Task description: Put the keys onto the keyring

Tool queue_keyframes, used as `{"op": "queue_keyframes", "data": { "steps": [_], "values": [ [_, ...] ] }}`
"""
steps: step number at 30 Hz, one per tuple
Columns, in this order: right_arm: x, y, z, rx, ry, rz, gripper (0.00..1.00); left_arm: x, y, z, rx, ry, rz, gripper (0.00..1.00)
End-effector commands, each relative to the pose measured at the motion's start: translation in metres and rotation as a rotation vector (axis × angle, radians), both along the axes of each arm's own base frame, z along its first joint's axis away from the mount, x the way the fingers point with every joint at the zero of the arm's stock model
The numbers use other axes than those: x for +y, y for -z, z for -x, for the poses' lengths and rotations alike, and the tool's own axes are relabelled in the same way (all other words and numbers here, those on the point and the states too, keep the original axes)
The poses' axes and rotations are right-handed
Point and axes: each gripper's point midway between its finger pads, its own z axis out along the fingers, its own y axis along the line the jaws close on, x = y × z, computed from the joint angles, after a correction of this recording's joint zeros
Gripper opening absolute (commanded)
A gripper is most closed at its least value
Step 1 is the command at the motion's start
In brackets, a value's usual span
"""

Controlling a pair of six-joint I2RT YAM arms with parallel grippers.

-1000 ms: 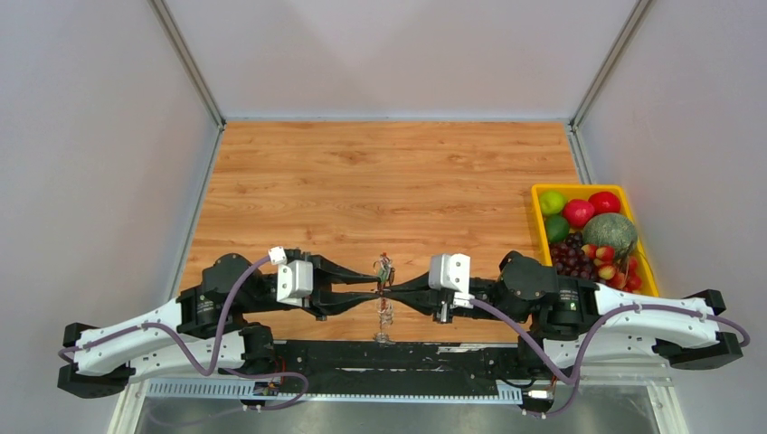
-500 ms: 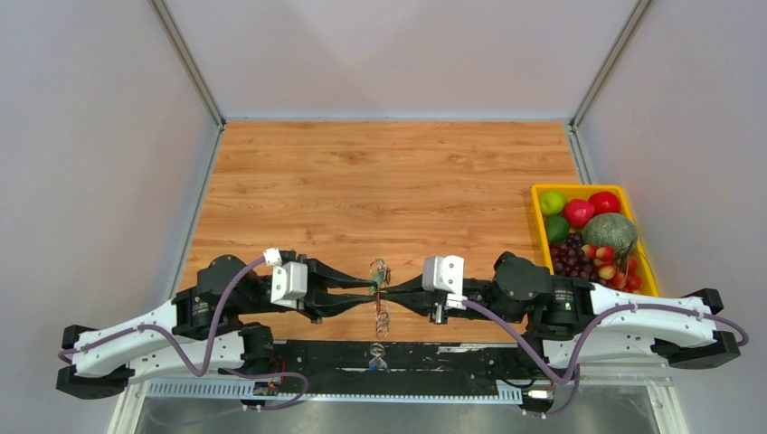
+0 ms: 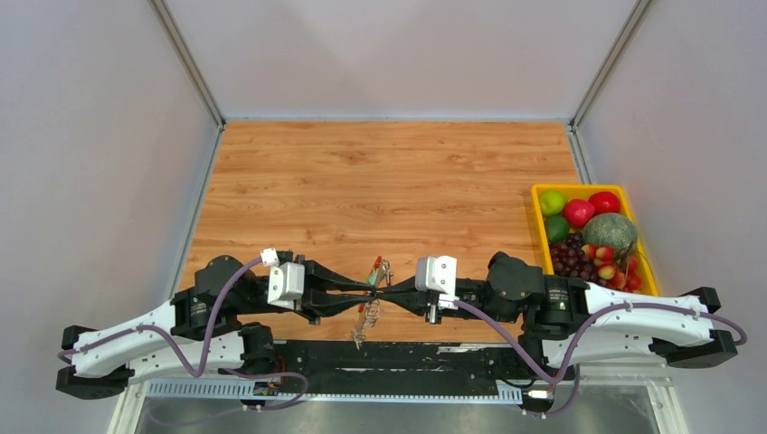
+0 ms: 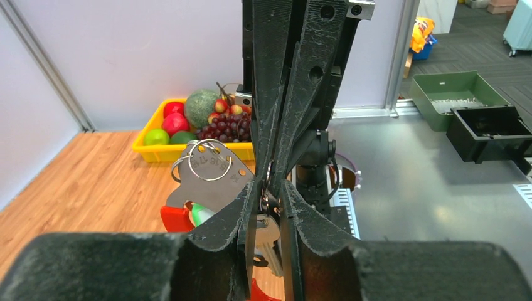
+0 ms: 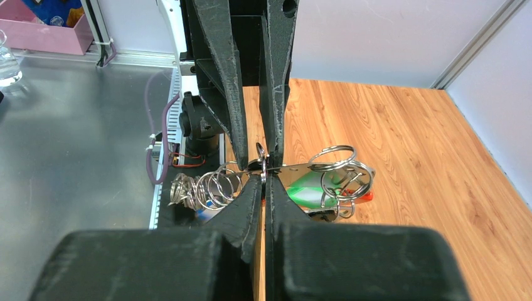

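My two grippers meet tip to tip above the table's near edge. My left gripper (image 3: 373, 291) is closing on a silver key (image 4: 271, 233), seen between its fingers in the left wrist view. My right gripper (image 3: 388, 295) is shut on a small ring (image 5: 261, 164) of the keyring. The keyring hangs between them: a silvery coiled chain (image 3: 364, 318) (image 5: 204, 188), a flat metal tag with split rings (image 4: 207, 175) (image 5: 339, 172), a green tag (image 5: 307, 191) (image 4: 202, 215) and a red loop (image 4: 175, 218). Other keys are hidden.
A yellow tray (image 3: 543, 192) of fruit stands at the table's right edge; it also shows in the left wrist view (image 4: 147, 150). A black rail (image 3: 407, 357) runs along the near edge. A green bin (image 4: 458, 94) and a black bin (image 4: 489, 128) sit off the table.
Both grippers have shifted slightly left while staying joined. The coiled chain has swung from hanging straight down to slanting down-left.
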Motion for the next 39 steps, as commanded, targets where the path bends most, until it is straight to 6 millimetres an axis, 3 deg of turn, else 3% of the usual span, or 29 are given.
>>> {"op": "queue_keyframes", "data": {
  "steps": [1, 8, 10, 13, 15, 31, 39],
  "values": [
    [-0.004, -0.049, -0.003, -0.022, 0.012, -0.142, 0.00, -0.002, 0.004, 0.005, 0.009, 0.025, -0.005, 0.27],
    [-0.008, -0.054, 0.001, -0.017, -0.006, -0.164, 0.00, -0.002, 0.004, 0.002, 0.009, 0.008, -0.006, 0.29],
    [-0.009, -0.056, 0.003, -0.014, -0.016, -0.172, 0.00, -0.003, 0.004, 0.001, 0.010, 0.004, -0.009, 0.24],
    [-0.010, -0.058, 0.006, -0.011, -0.029, -0.181, 0.00, -0.004, 0.004, -0.001, 0.011, -0.003, -0.008, 0.03],
    [-0.010, -0.060, 0.007, -0.012, -0.033, -0.186, 0.00, -0.005, 0.005, -0.003, 0.014, -0.013, -0.012, 0.00],
    [-0.013, -0.064, 0.014, -0.028, -0.077, -0.207, 0.00, -0.006, 0.004, -0.015, 0.022, -0.079, 0.001, 0.00],
    [-0.016, -0.058, 0.011, -0.023, -0.058, -0.182, 0.08, -0.003, 0.001, -0.016, 0.027, -0.091, 0.008, 0.00]
  ]
}}
